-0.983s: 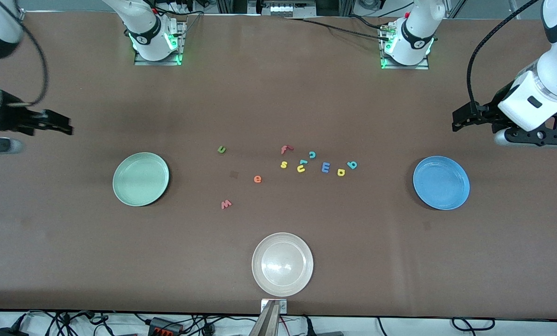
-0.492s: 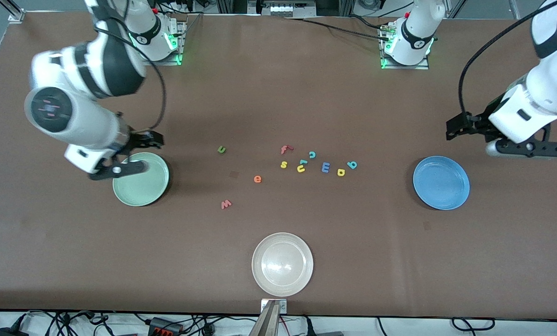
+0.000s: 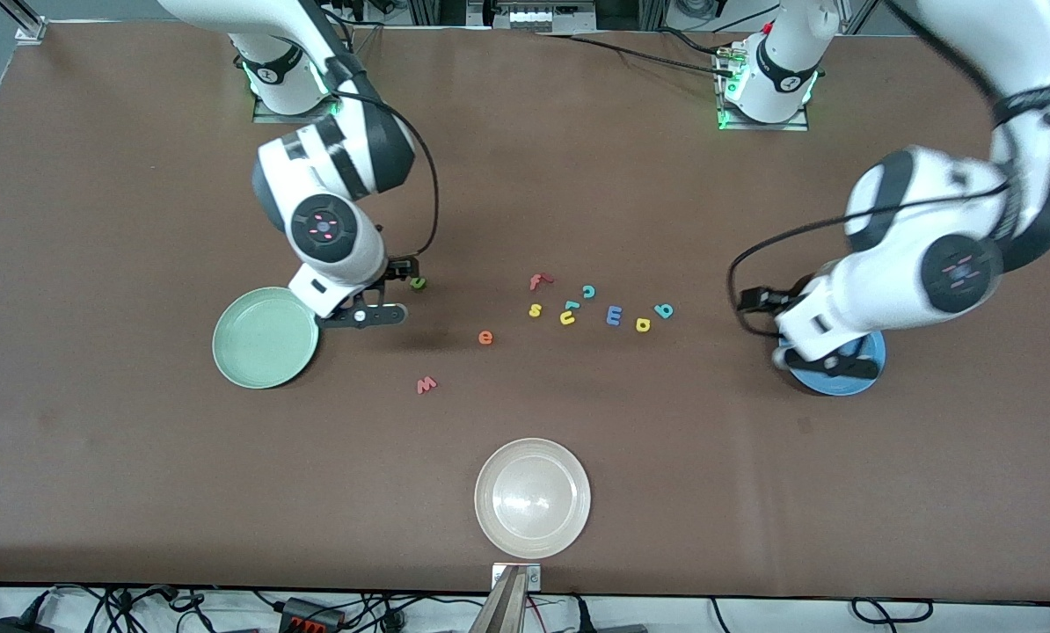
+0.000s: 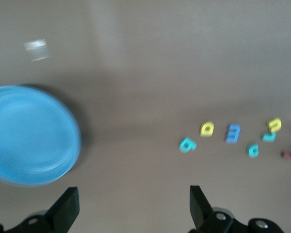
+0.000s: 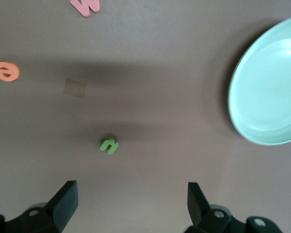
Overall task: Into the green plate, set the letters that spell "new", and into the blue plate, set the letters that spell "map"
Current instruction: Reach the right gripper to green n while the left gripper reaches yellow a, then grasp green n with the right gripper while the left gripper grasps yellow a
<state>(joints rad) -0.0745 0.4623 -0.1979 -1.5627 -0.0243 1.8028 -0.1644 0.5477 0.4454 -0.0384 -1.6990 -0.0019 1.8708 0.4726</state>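
Right wrist view is showing the right claw [image 5: 128, 201] spread wide and empty, hanging over the green n [image 5: 109, 145] near the green plate [image 5: 269, 87]. Left claw [image 4: 133, 206], equally released, is hovering beside the blue plate [image 4: 31, 136]. Only the front view is showing the cream plate [image 3: 533, 498] on the brown desk [image 3: 138, 457].

We see a brown tabletop [image 3: 578, 176] carrying three plates: a green plate [image 3: 257, 347] toward the right arm's end, a blue plate [image 3: 828, 380] toward the left arm's end, and a cream plate [image 3: 532, 498] nearest the front camera. Small foam letters [image 3: 569, 312] lie scattered on the tabletop between the green and blue plates.
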